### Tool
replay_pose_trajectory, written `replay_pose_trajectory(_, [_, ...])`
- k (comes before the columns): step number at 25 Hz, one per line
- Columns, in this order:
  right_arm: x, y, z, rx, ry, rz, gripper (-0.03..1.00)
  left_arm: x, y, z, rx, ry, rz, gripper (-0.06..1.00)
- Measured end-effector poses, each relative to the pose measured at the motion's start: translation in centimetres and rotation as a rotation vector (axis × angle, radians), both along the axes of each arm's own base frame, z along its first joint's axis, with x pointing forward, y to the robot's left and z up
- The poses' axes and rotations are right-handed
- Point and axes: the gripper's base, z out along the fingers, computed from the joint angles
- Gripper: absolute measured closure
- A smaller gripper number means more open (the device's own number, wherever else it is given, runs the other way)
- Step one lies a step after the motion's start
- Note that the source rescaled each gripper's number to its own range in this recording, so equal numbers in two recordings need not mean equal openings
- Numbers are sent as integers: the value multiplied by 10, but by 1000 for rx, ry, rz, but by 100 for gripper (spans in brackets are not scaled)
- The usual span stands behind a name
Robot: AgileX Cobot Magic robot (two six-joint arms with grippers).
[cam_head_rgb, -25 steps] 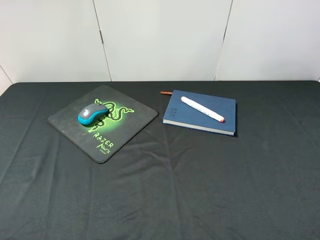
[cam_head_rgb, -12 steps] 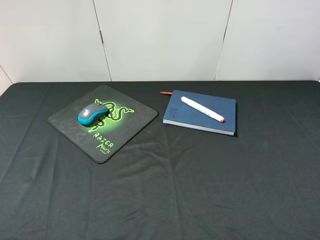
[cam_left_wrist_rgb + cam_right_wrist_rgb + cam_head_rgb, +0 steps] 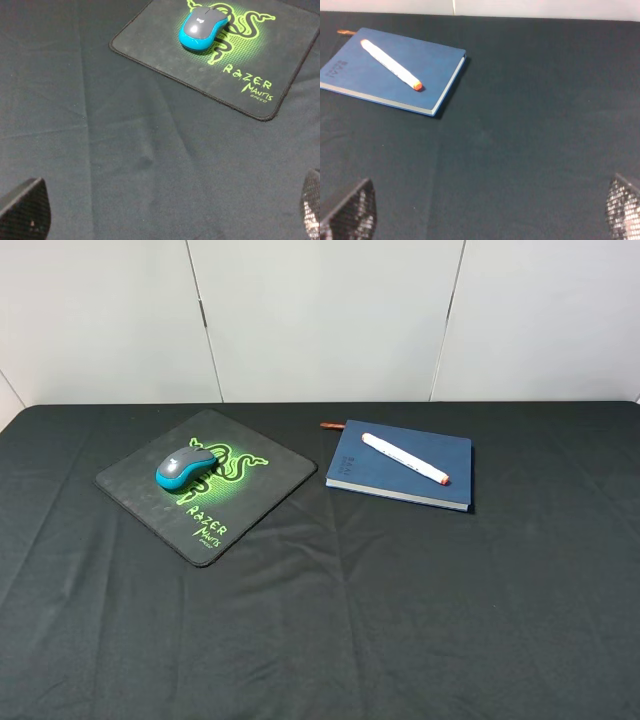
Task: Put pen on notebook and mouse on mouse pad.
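The grey and teal mouse rests on the black mouse pad with its green logo, on the table's left side. To the right lies the dark blue notebook, and the white pen lies diagonally across its cover, orange tip toward the right. Neither gripper appears in the high view. My left gripper hangs open above bare cloth, well short of the pad. My right gripper is open too, over bare cloth away from the notebook.
A black cloth covers the whole table. White wall panels stand behind the far edge. The notebook's reddish ribbon tab sticks out at its far left corner.
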Motion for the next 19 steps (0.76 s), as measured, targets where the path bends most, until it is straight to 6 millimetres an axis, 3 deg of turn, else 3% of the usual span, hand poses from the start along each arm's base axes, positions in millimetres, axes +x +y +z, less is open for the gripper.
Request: replay_pose_trajectory(19, [0,0,0,0,0,0,-3,0,0,0,0,1,0,-6])
